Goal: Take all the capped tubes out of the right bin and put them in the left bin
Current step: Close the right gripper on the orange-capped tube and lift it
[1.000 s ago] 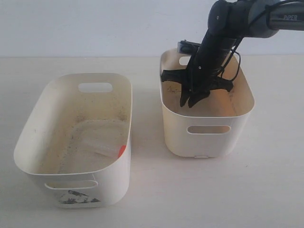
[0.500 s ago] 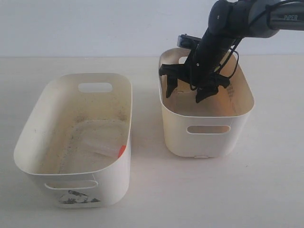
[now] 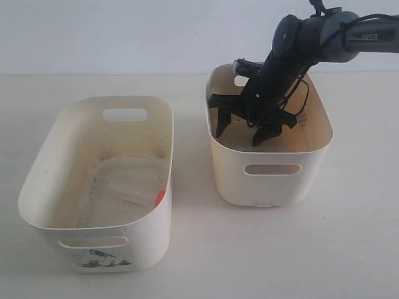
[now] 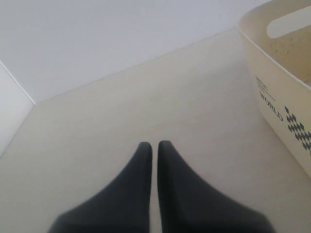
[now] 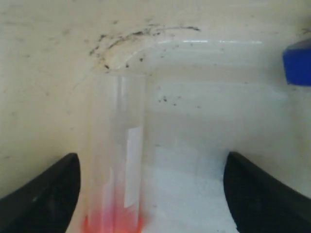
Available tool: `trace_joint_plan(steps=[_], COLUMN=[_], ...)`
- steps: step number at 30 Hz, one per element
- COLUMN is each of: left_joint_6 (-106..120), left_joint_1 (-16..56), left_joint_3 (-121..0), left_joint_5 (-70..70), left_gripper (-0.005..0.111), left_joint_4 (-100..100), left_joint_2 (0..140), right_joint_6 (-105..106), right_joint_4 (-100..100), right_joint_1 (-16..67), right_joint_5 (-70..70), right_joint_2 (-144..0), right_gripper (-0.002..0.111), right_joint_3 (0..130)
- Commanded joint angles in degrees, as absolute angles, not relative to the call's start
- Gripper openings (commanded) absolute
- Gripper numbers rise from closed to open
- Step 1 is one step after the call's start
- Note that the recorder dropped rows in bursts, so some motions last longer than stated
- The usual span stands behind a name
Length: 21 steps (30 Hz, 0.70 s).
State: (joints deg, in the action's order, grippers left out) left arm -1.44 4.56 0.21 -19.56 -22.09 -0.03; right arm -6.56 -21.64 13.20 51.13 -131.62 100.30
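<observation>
Now right hand [image 3: 240, 136] spread in right bin [image 3: 274, 184]; left hand [image 4: 154, 145] closed; print [image 4: 272, 104] maybe "WORLD".

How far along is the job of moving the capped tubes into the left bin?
Done: one orange-capped tube lies in the left bin. In hand: the right claw hangs open inside the right bin, above a second orange-capped tube, not yet gripped. Left: that tube and at least one blue cap nearby. The left claw is shut and holds nothing.

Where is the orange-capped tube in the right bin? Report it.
In the right wrist view, the orange-capped tube lies on the floor of the right bin, between the fingers of the open right gripper.
</observation>
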Motion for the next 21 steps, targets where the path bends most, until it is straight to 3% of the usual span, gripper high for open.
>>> trace_joint_plan(steps=[1, 4, 8, 11, 14, 17, 18, 21], left_joint_6=[-2.0, -2.0, -2.0, -2.0, -2.0, -2.0, -2.0, -2.0], left_joint_1=[4.9, 4.9, 4.9, 4.9, 4.9, 4.9, 4.9, 4.9], left_joint_3=[0.0, 0.0, 0.0, 0.0, 0.0, 0.0, 0.0, 0.0], left_joint_5=[-19.3, -19.3, -19.3, -19.3, -19.3, -19.3, -19.3, -19.3], left_gripper=[0.004, 0.004, 0.004, 0.004, 0.004, 0.004, 0.004, 0.004], left_joint_4=[-21.9, -21.9, -21.9, -21.9, -21.9, -21.9, -21.9, -21.9], left_joint_2=[0.0, 0.0, 0.0, 0.0, 0.0, 0.0, 0.0, 0.0], right_joint_6=[-6.1, -6.1, -5.9, -5.9, -5.9, -4.8, -4.5, -4.3], right_joint_4=[-22.3, -21.9, -22.7, -22.1, -21.6, -21.3, -21.2, -21.2], right_joint_1=[13.8, 13.8, 13.8, 13.8, 13.8, 13.8, 13.8, 13.8], right_joint_5=[51.5, 52.1, 52.3, 53.1, 53.8, 54.2, 54.4, 55.6], right_joint_2=[-133.1, -133.1, -133.1, -133.1, -133.1, -133.1, -133.1, -133.1], right_gripper=[0.063, 0.050, 0.068, 0.065, 0.040, 0.006, 0.000, 0.000], right_joint_3=[100.1, 100.1, 100.1, 100.1, 100.1, 100.1, 100.1, 100.1])
